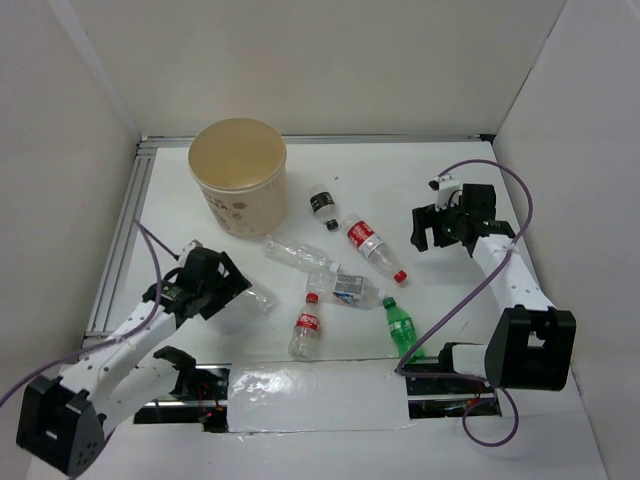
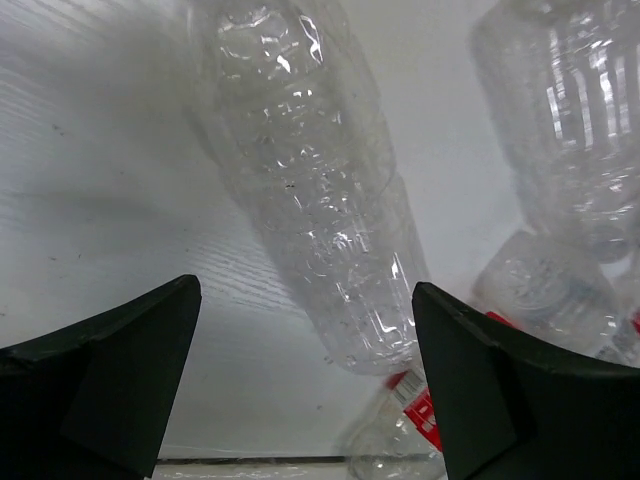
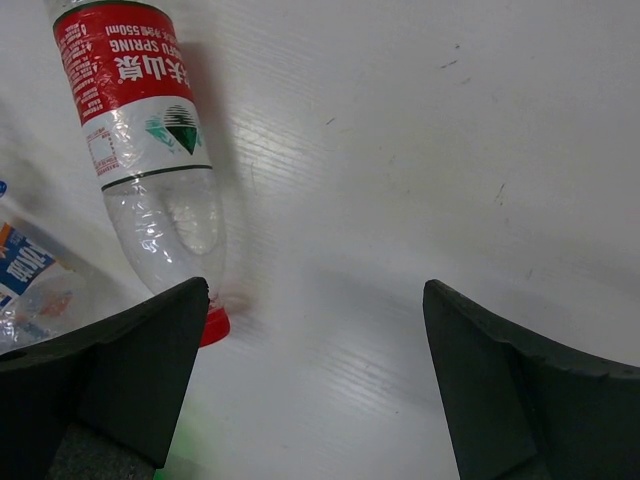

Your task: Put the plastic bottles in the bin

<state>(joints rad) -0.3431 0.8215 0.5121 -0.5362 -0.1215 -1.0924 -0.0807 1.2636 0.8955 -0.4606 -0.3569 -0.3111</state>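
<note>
1. While its jaws stand wide apart, the left tool [image 2: 305, 290] hangs low over a plain clear bottle [image 2: 320, 200] that lies on the white surface [image 2: 100, 150]. The bottle runs between the fingers [image 2: 110, 380] and touches neither.
2. Another clear bottle [image 2: 560, 130] lies near it, at the right edge of the left wrist view.
3. The right tool [image 3: 315, 288] is likewise spread wide and grips nothing; only bare surface shows between its jaws.
4. A red-labelled bottle [image 3: 140, 120] lies just beside that tool's left-hand finger in the right wrist view, with its red cap [image 3: 212, 325] at the fingertip.
5. Seen from above, the bin [image 1: 238, 175] stands upright at the far left of the surface, close to the left tool and well apart from the right one.
6. Seven bottles lie on the surface outside the bin. A plain clear bottle [image 1: 322, 207] is nearest to it, a green bottle [image 1: 402, 327] lies near the arms' bases, and the rest are scattered between.
</note>
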